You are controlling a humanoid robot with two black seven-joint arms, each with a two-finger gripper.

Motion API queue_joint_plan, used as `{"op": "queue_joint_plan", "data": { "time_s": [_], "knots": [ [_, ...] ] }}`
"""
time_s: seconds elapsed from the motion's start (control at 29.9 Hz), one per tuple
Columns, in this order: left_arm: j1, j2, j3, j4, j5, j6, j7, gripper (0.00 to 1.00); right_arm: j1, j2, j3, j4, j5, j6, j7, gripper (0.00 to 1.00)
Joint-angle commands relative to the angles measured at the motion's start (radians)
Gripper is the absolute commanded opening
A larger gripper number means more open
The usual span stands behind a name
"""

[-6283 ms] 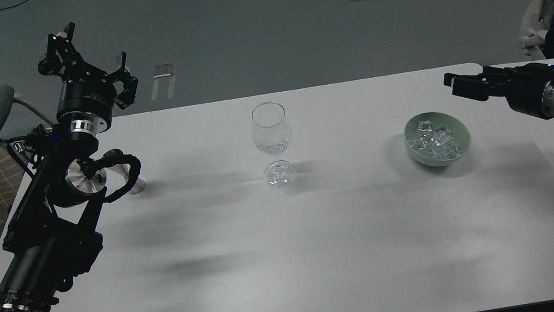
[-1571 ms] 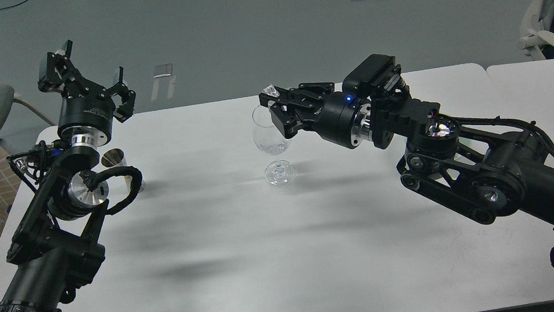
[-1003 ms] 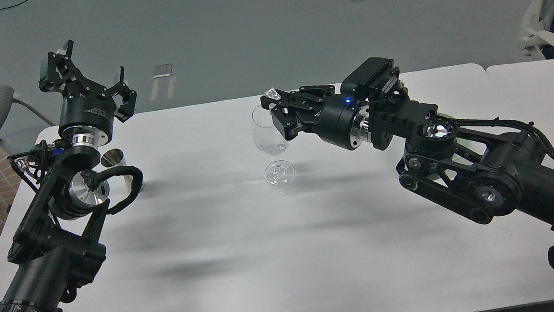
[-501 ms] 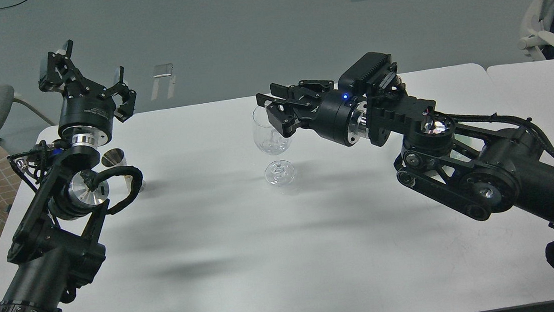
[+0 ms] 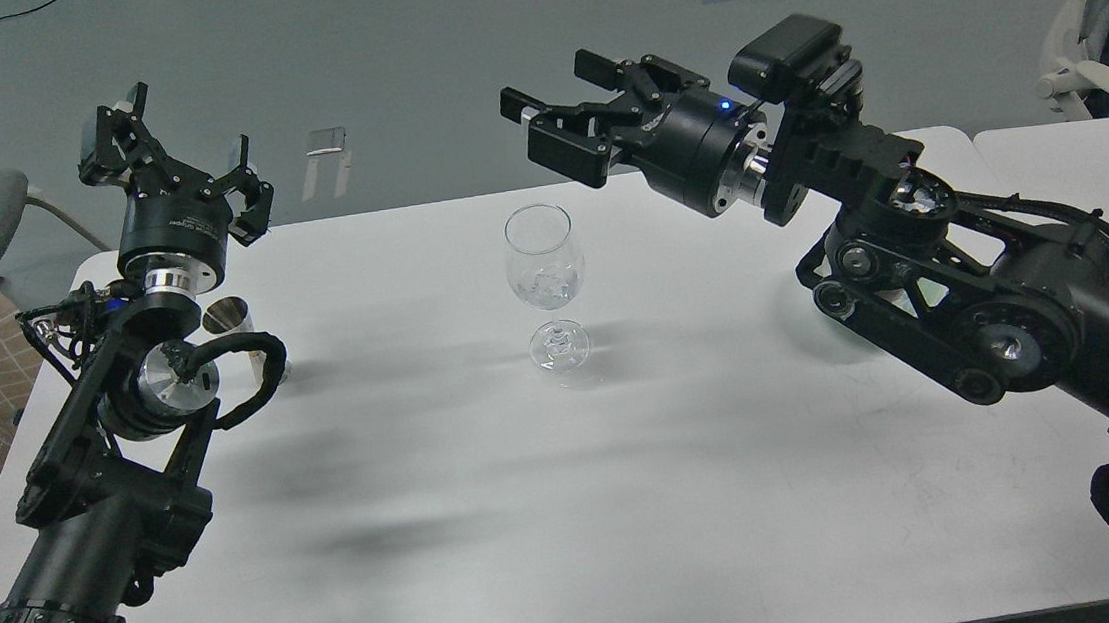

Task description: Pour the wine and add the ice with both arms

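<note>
**Ice dropped, right gripper lifted away from the glass**

Since half a second ago, the ice (image 5: 546, 282) lies inside the wine glass (image 5: 544, 262) at the table (image 5: 632, 505) centre, and the right gripper (image 5: 559, 110) has risen above and behind the rim, jaws spread and empty. I judge one ice delivery finished. Next it probably returns to the bowl, now hidden behind the right arm. The left gripper (image 5: 168, 160) waits released, raised above a small metal cup (image 5: 232, 317).

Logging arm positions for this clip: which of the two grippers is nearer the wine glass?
The right gripper, open and empty, up and right of the wine glass. The left gripper is raised far left, beyond the table's edge.
</note>
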Motion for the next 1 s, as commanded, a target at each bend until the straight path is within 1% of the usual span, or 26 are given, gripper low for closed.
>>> {"op": "queue_joint_plan", "data": {
  "time_s": [0.0,0.07,0.1,0.13,0.2,0.33,0.4,0.53,0.6,0.7,0.77,0.8,0.84,0.9,0.97],
  "knots": [
    [-0.009,0.001,0.008,0.001,0.007,0.003,-0.063,0.98,-0.011,0.036,0.157,-0.011,0.084,-0.002,0.0,1.0],
    [-0.011,0.001,0.008,0.001,0.008,0.003,-0.09,0.98,-0.014,0.042,0.2,-0.016,0.139,-0.002,0.0,1.0],
    [-0.014,0.001,0.002,0.001,0.001,0.004,-0.098,0.98,-0.016,0.046,0.243,-0.025,0.202,-0.003,0.0,1.0],
    [-0.018,0.001,0.0,0.001,0.001,0.006,-0.098,0.98,-0.016,0.049,0.263,-0.03,0.237,-0.003,0.002,1.0],
    [-0.037,0.003,0.003,0.007,0.004,0.004,-0.098,0.98,-0.016,0.064,0.341,-0.048,0.416,0.0,0.005,1.0],
    [-0.05,0.004,0.008,0.005,0.008,-0.008,-0.101,0.98,0.0,0.059,0.373,-0.132,0.622,0.003,0.003,1.0],
    [-0.054,0.004,0.006,0.005,0.001,-0.01,-0.1,0.98,0.007,0.03,0.376,-0.18,0.745,0.006,-0.001,1.0],
    [-0.055,0.003,0.009,0.005,0.003,-0.011,-0.103,0.98,0.006,-0.022,0.378,-0.218,0.886,0.007,0.002,1.0],
    [-0.055,0.003,0.012,0.007,0.004,-0.013,-0.1,0.98,0.007,-0.028,0.379,-0.299,1.006,0.009,0.005,1.0],
    [-0.055,0.003,0.015,0.008,0.003,-0.016,-0.101,0.97,0.007,-0.03,0.389,-0.37,1.096,0.014,0.006,1.0],
    [-0.057,0.001,0.015,0.027,0.009,-0.017,-0.101,0.97,0.007,-0.028,0.428,-0.474,1.248,0.03,0.005,1.0],
    [-0.06,0.0,0.015,0.033,0.012,-0.019,-0.101,0.97,0.007,-0.03,0.435,-0.499,1.285,0.038,0.006,1.0],
    [-0.069,0.0,0.017,0.042,0.015,-0.037,-0.103,0.97,0.009,-0.03,0.442,-0.54,1.348,0.058,0.008,1.0],
    [-0.072,0.0,0.017,0.053,0.017,-0.071,-0.103,0.98,0.012,-0.03,0.445,-0.577,1.385,0.069,0.012,0.98],
    [-0.075,0.0,0.017,0.086,0.017,-0.144,-0.097,0.98,0.021,-0.028,0.447,-0.616,1.41,0.072,0.018,0.97]
  ]
}}
